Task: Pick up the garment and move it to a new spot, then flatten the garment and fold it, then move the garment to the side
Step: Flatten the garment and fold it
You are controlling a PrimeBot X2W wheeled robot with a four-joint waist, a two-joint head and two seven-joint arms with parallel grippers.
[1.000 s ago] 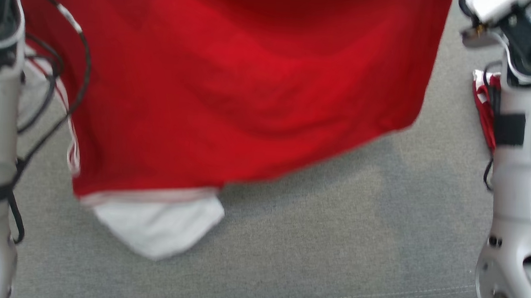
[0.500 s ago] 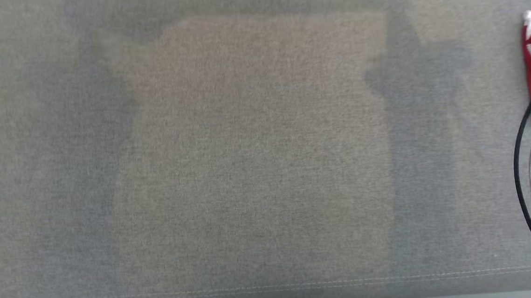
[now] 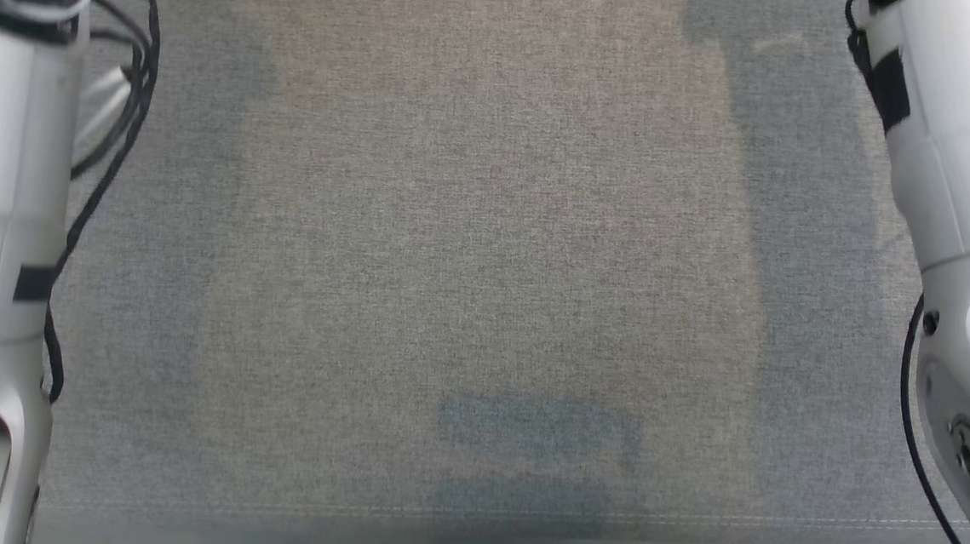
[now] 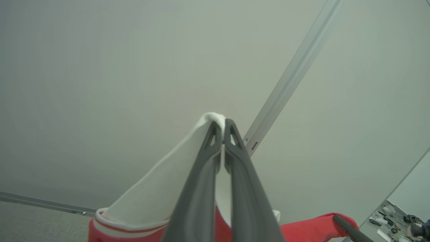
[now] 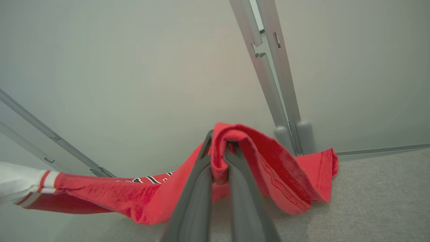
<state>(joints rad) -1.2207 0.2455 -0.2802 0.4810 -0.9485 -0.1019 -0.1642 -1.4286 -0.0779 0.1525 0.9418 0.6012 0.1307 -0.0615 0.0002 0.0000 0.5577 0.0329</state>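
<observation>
- Left wrist view: my left gripper [image 4: 222, 129] is pinched closed on the white sleeve [image 4: 158, 191] of the red jersey [image 4: 309, 228]. Only a thin edge of cloth shows past the tips, so a sharp tug could pull it free.
- My right gripper [image 5: 220, 148] is clamped on a bunched red hem [image 5: 268, 164]. The wad sits thick between the jaws and could slide out unevenly.
- Between the two grips the jersey sags above the grey upholstered surface [image 3: 488, 221]. If I lower it with that slack in the middle, I judge it would land creased, not flat.
- One red corner looks to rest on the surface near its back edge, and dragging may fold it under.
- Beyond the surface a metal post [image 5: 268, 67] stands against the wall. Swinging the cloth back there could snag it.
</observation>
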